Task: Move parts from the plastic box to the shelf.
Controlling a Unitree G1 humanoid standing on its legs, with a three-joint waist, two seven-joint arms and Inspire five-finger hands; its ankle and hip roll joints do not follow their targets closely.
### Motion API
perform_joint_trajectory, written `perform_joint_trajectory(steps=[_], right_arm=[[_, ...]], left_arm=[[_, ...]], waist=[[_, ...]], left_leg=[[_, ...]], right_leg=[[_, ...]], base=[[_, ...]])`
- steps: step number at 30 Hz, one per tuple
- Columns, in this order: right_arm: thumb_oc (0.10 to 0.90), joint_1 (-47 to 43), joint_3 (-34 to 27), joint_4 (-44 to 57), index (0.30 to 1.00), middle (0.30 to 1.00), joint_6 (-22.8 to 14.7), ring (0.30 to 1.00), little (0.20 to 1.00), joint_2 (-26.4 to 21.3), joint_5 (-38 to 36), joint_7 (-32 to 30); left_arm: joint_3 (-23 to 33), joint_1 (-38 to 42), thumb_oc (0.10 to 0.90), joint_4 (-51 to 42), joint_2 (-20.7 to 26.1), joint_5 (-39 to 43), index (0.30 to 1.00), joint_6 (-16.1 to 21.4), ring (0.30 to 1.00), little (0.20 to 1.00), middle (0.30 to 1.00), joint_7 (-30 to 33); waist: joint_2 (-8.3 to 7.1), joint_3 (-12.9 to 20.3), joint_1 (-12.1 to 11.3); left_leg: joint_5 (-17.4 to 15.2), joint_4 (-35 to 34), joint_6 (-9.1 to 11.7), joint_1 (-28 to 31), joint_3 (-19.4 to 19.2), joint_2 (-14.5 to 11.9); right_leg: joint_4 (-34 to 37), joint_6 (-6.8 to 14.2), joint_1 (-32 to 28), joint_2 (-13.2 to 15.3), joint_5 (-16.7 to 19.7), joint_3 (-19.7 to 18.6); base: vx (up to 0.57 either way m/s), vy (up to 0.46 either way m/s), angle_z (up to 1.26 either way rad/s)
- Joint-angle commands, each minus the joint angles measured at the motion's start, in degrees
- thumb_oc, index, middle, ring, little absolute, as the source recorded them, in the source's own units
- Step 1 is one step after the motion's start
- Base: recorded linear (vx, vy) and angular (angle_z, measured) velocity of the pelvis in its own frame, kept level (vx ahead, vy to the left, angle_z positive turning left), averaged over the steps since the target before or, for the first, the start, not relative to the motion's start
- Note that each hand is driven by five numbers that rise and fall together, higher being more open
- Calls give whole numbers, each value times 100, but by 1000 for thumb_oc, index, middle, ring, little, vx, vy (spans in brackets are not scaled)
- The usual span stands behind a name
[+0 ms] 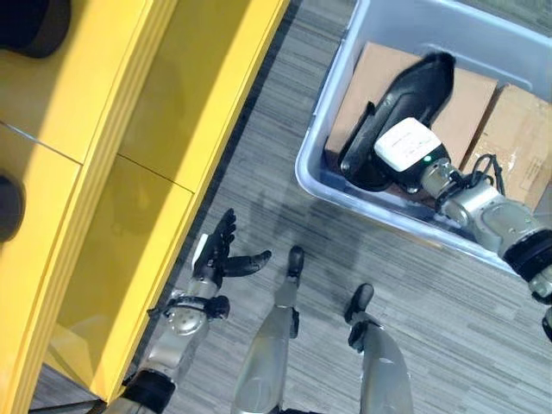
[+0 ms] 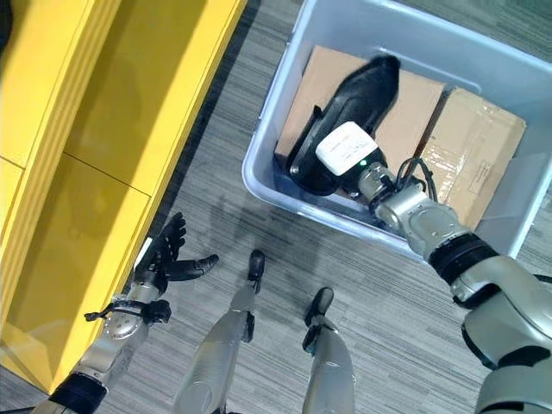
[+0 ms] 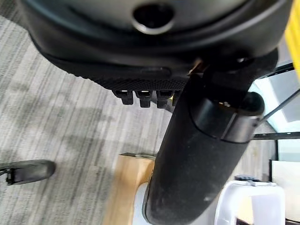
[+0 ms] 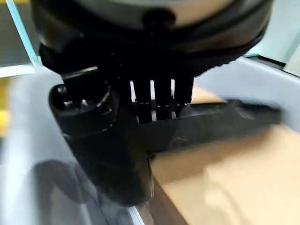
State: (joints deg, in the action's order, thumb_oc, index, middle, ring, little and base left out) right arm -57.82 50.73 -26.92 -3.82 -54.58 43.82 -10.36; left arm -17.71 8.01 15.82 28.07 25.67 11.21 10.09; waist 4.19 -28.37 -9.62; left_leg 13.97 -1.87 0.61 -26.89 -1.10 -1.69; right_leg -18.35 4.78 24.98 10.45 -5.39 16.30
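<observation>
Grey striped carpet (image 1: 259, 190) runs between the yellow shelf (image 1: 129, 172) and the plastic box (image 1: 345, 185) in the eye views, where the left hand (image 1: 220, 254) hangs empty beside the shelf with straight fingers. The right hand (image 2: 345, 151) reaches into the box over a long black part (image 2: 366, 82) lying on cardboard boxes (image 2: 470, 138). In the right wrist view its fingers (image 4: 161, 101) curl down onto that part, though a firm grip cannot be told.

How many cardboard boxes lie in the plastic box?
2: one cardboard box under the right hand and black part, another beside it. More may be hidden beneath.
</observation>
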Motion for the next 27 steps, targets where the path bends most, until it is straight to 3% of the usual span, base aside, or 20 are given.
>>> perform_joint_trajectory(steps=[1, 7, 19, 27], right_arm=[[400, -440, -231, 228, 300, 300, 41, 300, 300, -449, -467, -188], [400, -368, -560, 961, 300, 300, -72, 300, 300, -572, -726, -189], [400, -333, -909, 2064, 300, 300, -317, 300, 300, -955, -913, 58], [400, 385, -1591, 2539, 300, 300, -452, 300, 300, -929, -1172, 145]], left_arm=[[203, 72, 900, -302, 60, -115, 1000, 267, 1000, 1000, 1000, 119], [255, -16, 900, -357, 96, -168, 1000, 190, 1000, 1000, 1000, 35], [526, -362, 900, -450, 251, -315, 1000, 38, 1000, 1000, 1000, -284], [790, -426, 900, -760, 372, -656, 1000, 97, 1000, 1000, 1000, -270]], waist=[[-368, -34, 16], [-455, 151, -3], [-788, 896, -14], [-933, 1422, 56]], left_leg=[[-172, -93, 507, 420, -269, -548], [-247, -77, 491, 670, -238, -554], [-375, -216, 471, 1400, -207, -573], [-460, -311, 483, 1765, -234, -581]], right_leg=[[1324, 353, -919, 264, 970, -89], [1383, 354, -1189, 260, 952, -60], [1692, 379, -1896, 163, 970, -41], [1897, 442, -2280, 120, 1049, -23]], base=[[0, 0, 0], [-1, 0, -1], [8, -2, 0], [42, -5, -4]])
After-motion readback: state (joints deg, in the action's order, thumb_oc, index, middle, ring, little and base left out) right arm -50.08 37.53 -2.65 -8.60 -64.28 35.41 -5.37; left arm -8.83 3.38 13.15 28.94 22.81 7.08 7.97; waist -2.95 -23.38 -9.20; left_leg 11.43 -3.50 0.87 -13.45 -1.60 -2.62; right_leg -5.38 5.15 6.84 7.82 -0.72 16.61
